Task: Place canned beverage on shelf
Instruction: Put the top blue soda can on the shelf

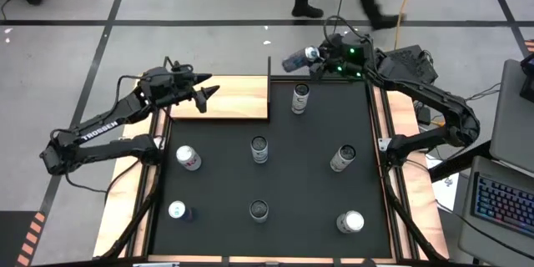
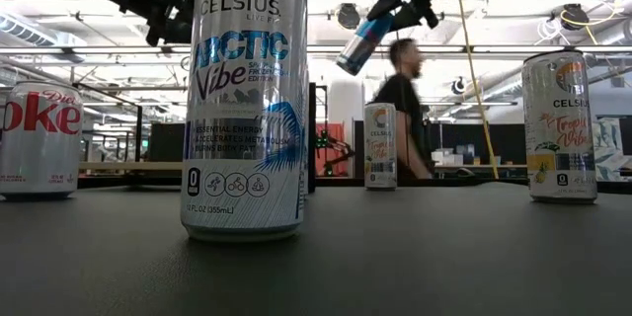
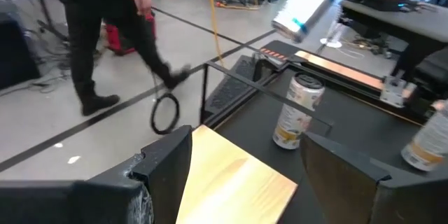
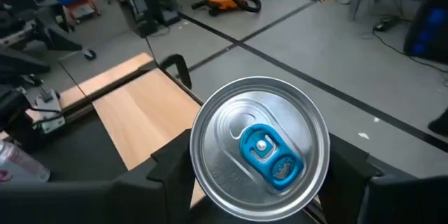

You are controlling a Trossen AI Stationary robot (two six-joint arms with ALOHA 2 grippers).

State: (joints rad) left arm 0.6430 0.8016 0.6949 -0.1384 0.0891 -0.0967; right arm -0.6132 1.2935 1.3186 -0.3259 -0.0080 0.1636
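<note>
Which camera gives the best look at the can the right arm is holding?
The right wrist view: the held can fills the frame, silver top and blue tab facing the camera, between the right tool's fingers. The high view shows it small at the mat's far edge, the low view tilted overhead, and the left wrist view only blurred.

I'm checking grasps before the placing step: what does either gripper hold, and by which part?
The right gripper holds a silver can with a blue tab by its side wall, tilted in the air. The left gripper holds nothing.
</note>
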